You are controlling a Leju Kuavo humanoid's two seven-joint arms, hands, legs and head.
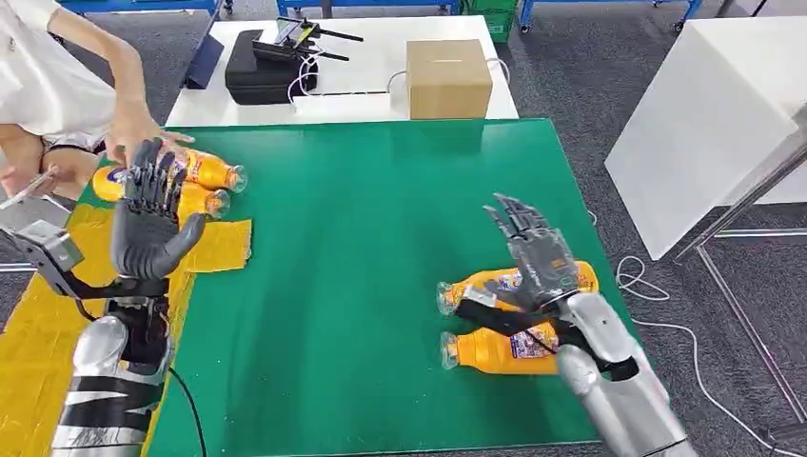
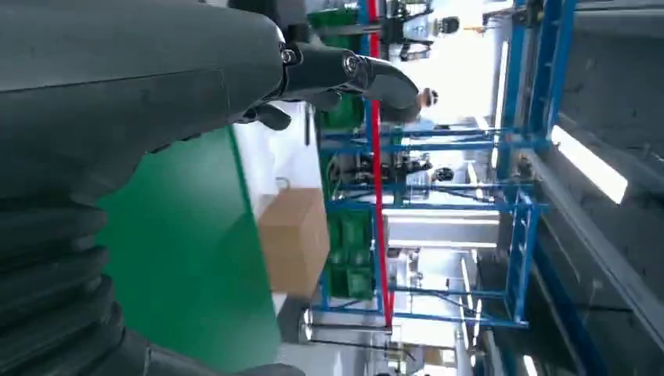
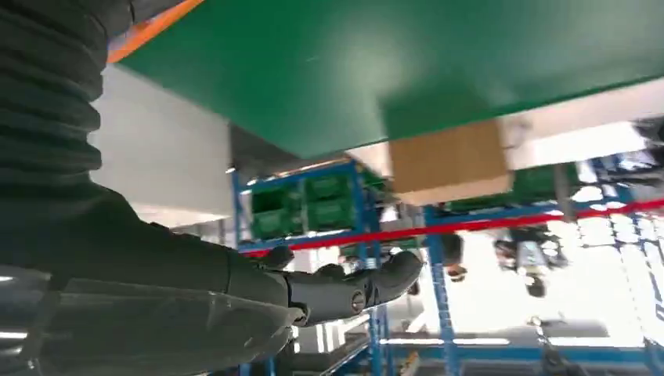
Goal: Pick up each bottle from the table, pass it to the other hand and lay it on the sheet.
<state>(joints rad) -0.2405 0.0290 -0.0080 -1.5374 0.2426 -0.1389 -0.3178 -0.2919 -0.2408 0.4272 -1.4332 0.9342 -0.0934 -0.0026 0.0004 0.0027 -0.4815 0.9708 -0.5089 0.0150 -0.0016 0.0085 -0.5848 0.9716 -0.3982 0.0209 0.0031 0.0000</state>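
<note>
We see two orange bottles point(image 1: 200, 186) lying just beyond the yellow sheet point(image 1: 38, 324) at the green table's point(image 1: 381, 238) left edge, a person's hand point(image 1: 133, 138) resting on them, and two more bottles point(image 1: 495, 319) lying on the green surface at the right. Our left hand point(image 1: 147, 214) hovers empty, fingers spread, just before the left pair. Our right hand point(image 1: 533, 257) hangs over the right pair, fingers apart and holding nothing; a cardboard box point(image 1: 448, 78) sits on the white table beyond.

Both arms are silver metal with dark bands near the wrists. The left hand point(image 1: 145, 221) is dark grey, with a smooth rounded palm shell and black segmented fingers (a small screw shows at a finger pivot in the wrist view). The right hand point(image 1: 535, 259) matches it; black cables loop around both wrists, beside grey ribbed covers.
</note>
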